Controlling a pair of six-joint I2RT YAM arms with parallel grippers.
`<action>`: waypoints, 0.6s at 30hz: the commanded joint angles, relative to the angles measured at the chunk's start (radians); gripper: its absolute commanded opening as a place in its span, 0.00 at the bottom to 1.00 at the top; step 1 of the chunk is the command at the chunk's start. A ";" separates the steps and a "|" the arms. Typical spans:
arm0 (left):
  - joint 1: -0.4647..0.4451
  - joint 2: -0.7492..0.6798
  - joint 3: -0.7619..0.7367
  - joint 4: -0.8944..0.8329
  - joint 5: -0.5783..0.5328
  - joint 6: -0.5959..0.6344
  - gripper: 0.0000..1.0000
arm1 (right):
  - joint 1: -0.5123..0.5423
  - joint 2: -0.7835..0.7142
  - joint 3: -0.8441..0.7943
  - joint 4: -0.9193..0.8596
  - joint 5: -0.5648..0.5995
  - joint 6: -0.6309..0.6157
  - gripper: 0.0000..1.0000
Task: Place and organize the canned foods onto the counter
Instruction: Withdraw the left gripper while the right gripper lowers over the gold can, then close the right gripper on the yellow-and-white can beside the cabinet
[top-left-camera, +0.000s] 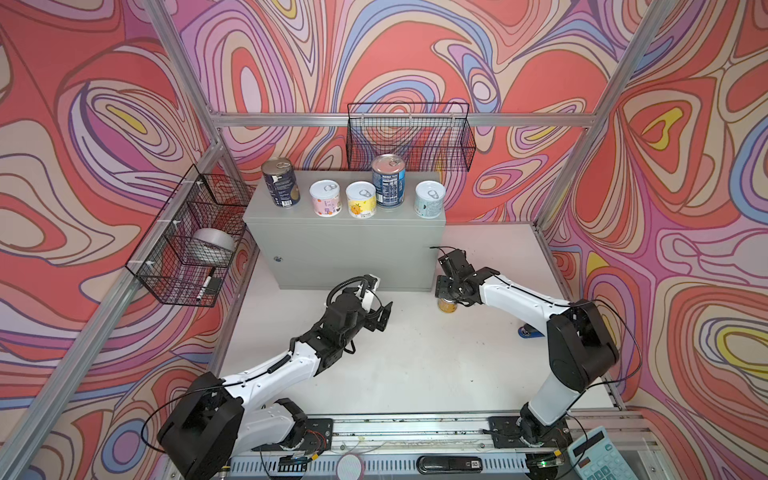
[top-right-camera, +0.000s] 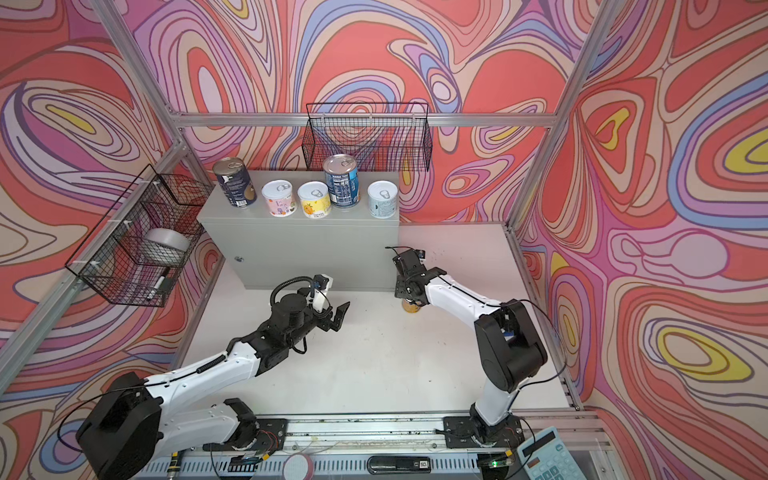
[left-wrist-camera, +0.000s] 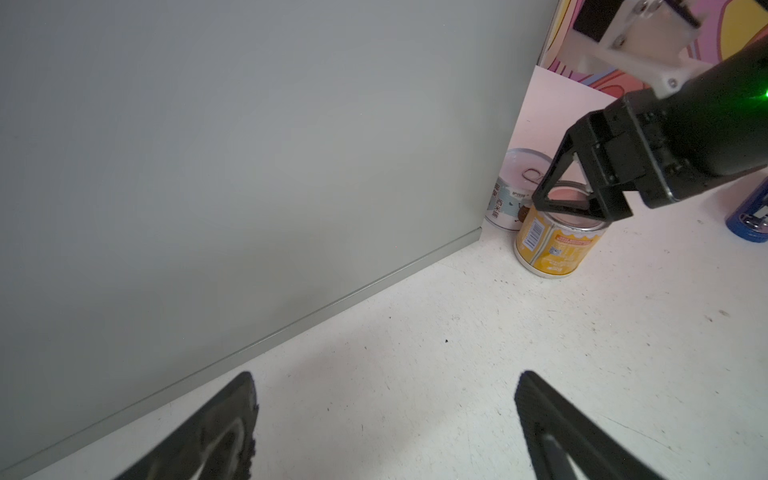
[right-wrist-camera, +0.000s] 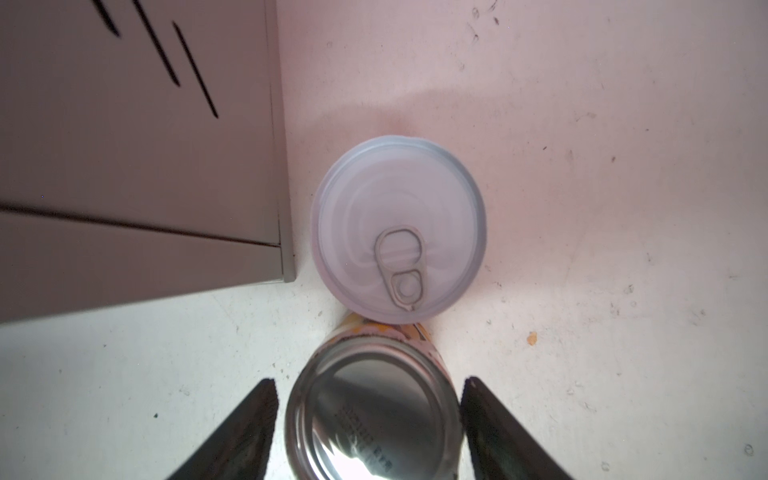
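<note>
On the grey counter (top-left-camera: 345, 249) stand two tall dark-blue cans (top-left-camera: 281, 183) (top-left-camera: 388, 180) and three short ones: pink (top-left-camera: 325, 198), yellow (top-left-camera: 361, 200) and pale-blue (top-left-camera: 429, 199). An orange can (left-wrist-camera: 552, 245) stands bottom-up on the white table by the counter's right front corner. A white-labelled can (right-wrist-camera: 399, 232) touches it on the far side. My right gripper (right-wrist-camera: 369, 380) reaches down over the orange can (right-wrist-camera: 374, 411), its fingers part open on either side of it. My left gripper (top-left-camera: 383, 316) hovers open and empty before the counter's front.
A black wire basket (top-left-camera: 409, 137) hangs on the back wall above the counter. Another (top-left-camera: 187, 241) on the left wall holds a grey tape roll (top-left-camera: 214, 245) and a marker. A blue object (top-left-camera: 528, 332) lies behind the right arm. A calculator (top-left-camera: 598, 457) sits front right.
</note>
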 joint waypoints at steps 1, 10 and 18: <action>-0.006 0.004 0.000 0.025 0.011 -0.011 1.00 | -0.004 0.030 0.027 -0.013 0.010 -0.013 0.70; -0.006 0.004 -0.001 0.023 0.007 -0.008 1.00 | -0.004 0.029 0.021 -0.013 -0.038 -0.005 0.71; -0.006 0.004 -0.001 0.023 0.009 -0.010 1.00 | -0.003 0.013 -0.029 -0.009 -0.057 0.009 0.78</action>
